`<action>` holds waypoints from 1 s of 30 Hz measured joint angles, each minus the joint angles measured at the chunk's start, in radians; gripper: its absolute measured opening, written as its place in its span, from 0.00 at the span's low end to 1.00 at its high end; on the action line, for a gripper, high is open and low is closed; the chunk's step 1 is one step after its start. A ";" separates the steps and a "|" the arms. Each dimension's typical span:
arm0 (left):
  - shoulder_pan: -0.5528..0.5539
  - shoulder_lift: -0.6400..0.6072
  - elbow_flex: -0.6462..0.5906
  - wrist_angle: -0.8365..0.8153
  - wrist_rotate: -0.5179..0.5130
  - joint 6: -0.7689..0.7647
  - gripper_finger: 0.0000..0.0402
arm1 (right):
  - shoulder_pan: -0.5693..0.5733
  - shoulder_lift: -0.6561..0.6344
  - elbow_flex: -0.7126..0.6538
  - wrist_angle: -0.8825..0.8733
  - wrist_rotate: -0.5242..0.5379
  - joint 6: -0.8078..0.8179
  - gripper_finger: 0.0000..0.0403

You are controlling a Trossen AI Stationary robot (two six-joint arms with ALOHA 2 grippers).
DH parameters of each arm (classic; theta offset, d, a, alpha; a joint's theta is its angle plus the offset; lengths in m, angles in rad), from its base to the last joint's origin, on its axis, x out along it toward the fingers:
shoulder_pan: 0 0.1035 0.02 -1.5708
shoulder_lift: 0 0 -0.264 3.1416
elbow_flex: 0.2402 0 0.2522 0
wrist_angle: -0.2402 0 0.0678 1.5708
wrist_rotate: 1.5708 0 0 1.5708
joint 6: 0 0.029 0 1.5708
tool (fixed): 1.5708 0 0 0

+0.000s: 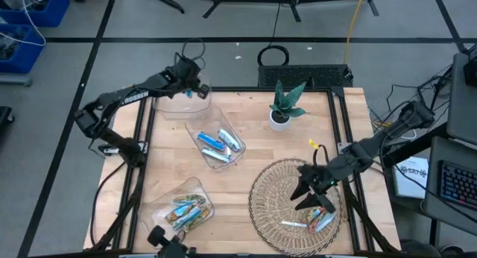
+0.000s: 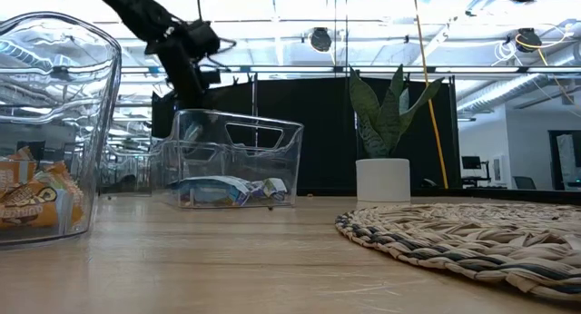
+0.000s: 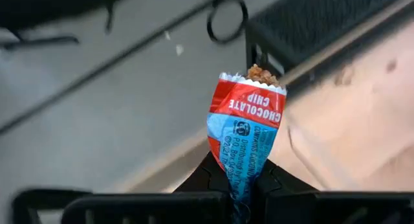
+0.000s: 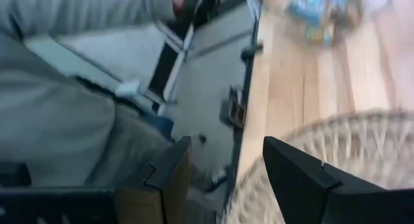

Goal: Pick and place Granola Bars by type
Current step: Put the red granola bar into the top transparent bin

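My left gripper (image 1: 195, 92) hangs over an empty clear tub (image 1: 181, 103) at the table's far left and is shut on a red-and-blue granola bar (image 3: 246, 130). The arm also shows in the low view (image 2: 186, 51). My right gripper (image 1: 309, 187) is open above the round wicker tray (image 1: 272, 185), near the tray's middle. A blue-orange bar (image 1: 321, 221) and a silver bar (image 1: 293, 224) lie on the tray. A second tub (image 1: 216, 144) holds blue bars, and a third (image 1: 184, 210) holds green-gold and orange ones. My left gripper pinches the red-and-blue bar between its two fingers by one end of the wrapper (image 3: 242, 179). The bar is lifted clear and sticks straight out past the fingertips. Something brown shows at its free end (image 3: 261, 73).
A potted green plant (image 1: 284, 107) stands at the table's far middle, between the tubs and the tray. Bare wood lies in the middle of the table (image 1: 253, 157). The right wrist view shows the tray's edge (image 4: 323, 140), the table's frame and the floor beyond.
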 joint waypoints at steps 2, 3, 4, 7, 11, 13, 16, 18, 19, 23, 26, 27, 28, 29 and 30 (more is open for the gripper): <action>0.025 0.027 -0.009 -0.027 0.042 0.000 0.03 | 0.015 0.005 -0.026 -0.002 -0.033 -0.002 0.45; 0.034 0.045 -0.010 -0.027 0.058 0.004 0.03 | 0.025 0.009 -0.036 0.000 -0.049 -0.010 0.45; 0.039 0.062 -0.010 -0.022 0.064 0.003 0.03 | 0.036 0.010 -0.045 0.000 -0.057 -0.016 0.45; 0.052 0.111 -0.009 -0.007 0.094 -0.006 0.04 | 0.062 0.010 -0.060 0.003 -0.077 -0.025 0.45; 0.049 0.151 -0.009 -0.019 0.164 -0.061 0.16 | 0.091 0.009 -0.063 -0.003 -0.085 -0.005 0.45; 0.047 0.151 -0.009 -0.020 0.179 -0.069 0.24 | 0.105 0.008 -0.063 -0.028 -0.102 0.007 0.45; 0.041 0.151 -0.009 -0.025 0.177 -0.069 0.36 | 0.116 0.009 -0.063 -0.118 -0.091 0.014 0.45; 0.042 0.143 -0.009 -0.030 0.177 -0.078 0.44 | 0.119 0.009 -0.063 -0.182 -0.070 0.011 0.45; 0.044 0.139 -0.009 -0.032 0.177 -0.084 0.48 | 0.119 0.009 -0.063 -0.209 -0.072 0.002 0.45; 0.042 0.084 -0.009 -0.082 0.230 -0.115 0.61 | 0.129 0.009 -0.063 -0.293 -0.079 -0.009 0.45; 0.026 0.008 -0.009 -0.085 0.286 -0.129 0.67 | 0.166 0.013 -0.063 -0.382 -0.097 -0.009 0.45; 0.017 -0.026 -0.009 -0.084 0.300 -0.129 0.69 | 0.182 0.016 -0.063 -0.407 -0.100 -0.009 0.45; 0.007 -0.065 -0.009 -0.078 0.315 -0.129 0.70 | 0.197 0.020 -0.063 -0.430 -0.101 -0.014 0.45; -0.005 -0.102 -0.008 -0.070 0.330 -0.130 0.70 | 0.212 0.027 -0.063 -0.450 -0.102 -0.027 0.45; -0.021 -0.143 -0.008 -0.063 0.347 -0.133 0.71 | 0.225 0.035 -0.063 -0.463 -0.099 -0.042 0.45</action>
